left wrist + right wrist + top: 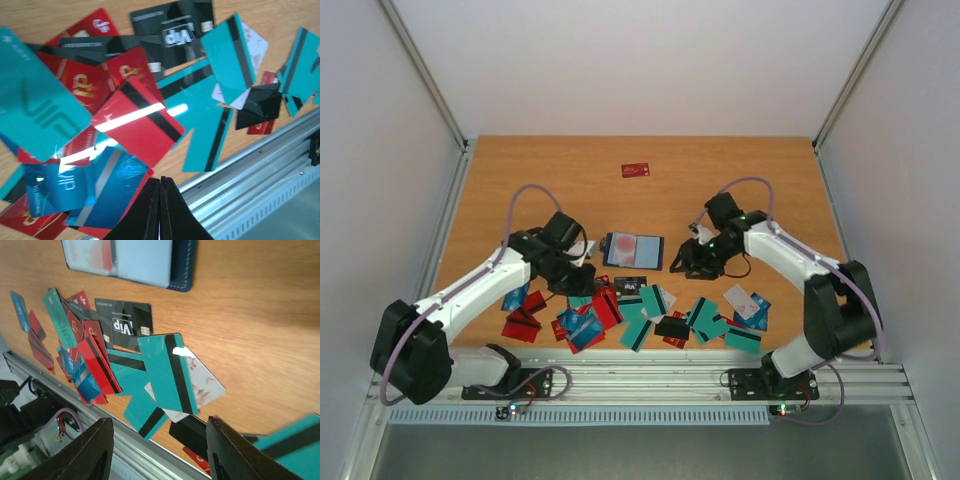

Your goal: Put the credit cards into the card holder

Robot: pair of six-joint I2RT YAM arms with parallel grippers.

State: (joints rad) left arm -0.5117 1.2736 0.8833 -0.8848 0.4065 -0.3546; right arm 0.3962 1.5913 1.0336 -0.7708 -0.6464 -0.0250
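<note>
Credit cards [135, 120] looked thin, stiff, slick; I judged overlapping edges grabbable. Left gripper [160, 184] pressed together, empty; right gripper [159, 429] spread.

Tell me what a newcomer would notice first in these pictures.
A jumbled heap of teal, red, blue and black credit cards sprawls along the near edge of the table. Behind it, mid-table, the navy card holder lies open, and a lone red card sits near the far edge.

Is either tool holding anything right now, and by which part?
Nothing is held. The left tool is shut, empty, above the credit cards; the right tool is open and empty.
</note>
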